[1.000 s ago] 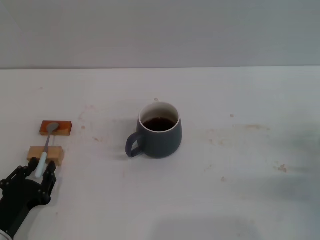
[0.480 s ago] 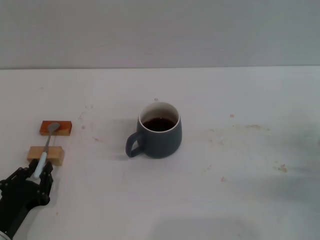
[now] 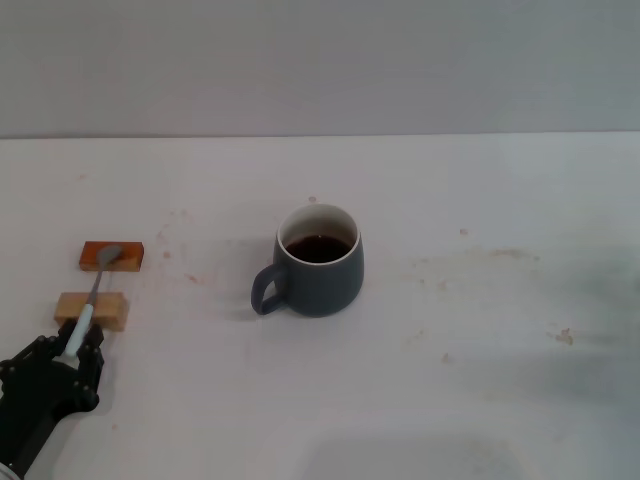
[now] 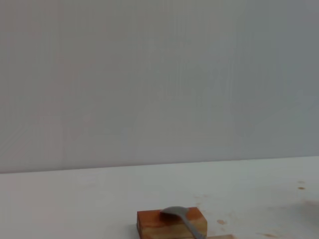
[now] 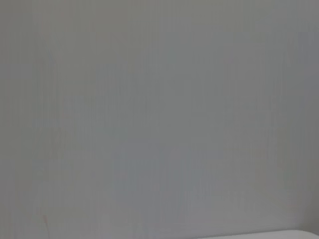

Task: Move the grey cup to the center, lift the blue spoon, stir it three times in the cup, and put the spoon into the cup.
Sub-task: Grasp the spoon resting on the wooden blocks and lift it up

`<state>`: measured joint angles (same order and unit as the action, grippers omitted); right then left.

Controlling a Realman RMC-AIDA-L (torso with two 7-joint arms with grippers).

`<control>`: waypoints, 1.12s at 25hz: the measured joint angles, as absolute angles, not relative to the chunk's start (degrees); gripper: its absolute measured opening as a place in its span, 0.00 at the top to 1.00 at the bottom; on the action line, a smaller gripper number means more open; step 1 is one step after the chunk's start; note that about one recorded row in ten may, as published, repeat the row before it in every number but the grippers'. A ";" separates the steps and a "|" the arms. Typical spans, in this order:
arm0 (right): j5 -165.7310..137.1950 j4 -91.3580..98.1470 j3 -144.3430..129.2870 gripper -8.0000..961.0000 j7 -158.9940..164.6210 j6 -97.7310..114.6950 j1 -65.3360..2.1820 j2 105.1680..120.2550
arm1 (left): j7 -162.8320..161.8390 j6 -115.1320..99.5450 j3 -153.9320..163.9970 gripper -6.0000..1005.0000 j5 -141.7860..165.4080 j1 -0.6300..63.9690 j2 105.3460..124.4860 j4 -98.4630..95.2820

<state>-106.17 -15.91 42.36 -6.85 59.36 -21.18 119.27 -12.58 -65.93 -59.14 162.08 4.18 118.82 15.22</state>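
The grey cup [image 3: 320,275] stands upright near the middle of the white table [image 3: 480,330], handle toward my left, dark brown liquid inside. The blue spoon [image 3: 96,283] lies across two small blocks at the left, its metal bowl on the far block and its pale-blue handle pointing toward me. My left gripper [image 3: 72,350] is at the near left, its black fingers closing around the handle's end. The spoon's bowl also shows in the left wrist view [image 4: 175,212]. My right gripper is out of view.
The orange-brown block [image 3: 134,258] and the tan wooden block [image 3: 112,311] carry the spoon; the orange-brown block also shows in the left wrist view [image 4: 149,222]. Faint stains mark the table right of the cup. A grey wall stands behind the table.
My left gripper's fingers have drawn together around the spoon's handle. The cup and blocks have not moved; the spoon has turned slightly.
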 joint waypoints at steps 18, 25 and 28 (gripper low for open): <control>-106.17 -16.09 42.36 0.99 -6.86 59.42 -20.82 119.27 | -7.30 -71.23 -58.29 0.86 162.38 4.09 118.76 15.64; -106.17 -16.38 42.28 0.99 -6.86 59.54 -20.47 119.27 | -7.93 -73.80 -57.83 0.86 162.63 3.97 117.97 17.20; -106.17 -16.47 42.28 0.99 -6.85 59.57 -20.43 119.27 | -8.00 -73.06 -57.83 0.86 162.96 3.95 117.40 19.14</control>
<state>-106.17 -16.47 42.28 -6.85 59.57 -20.43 119.27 -8.00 -73.06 -57.83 162.96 3.95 117.40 19.14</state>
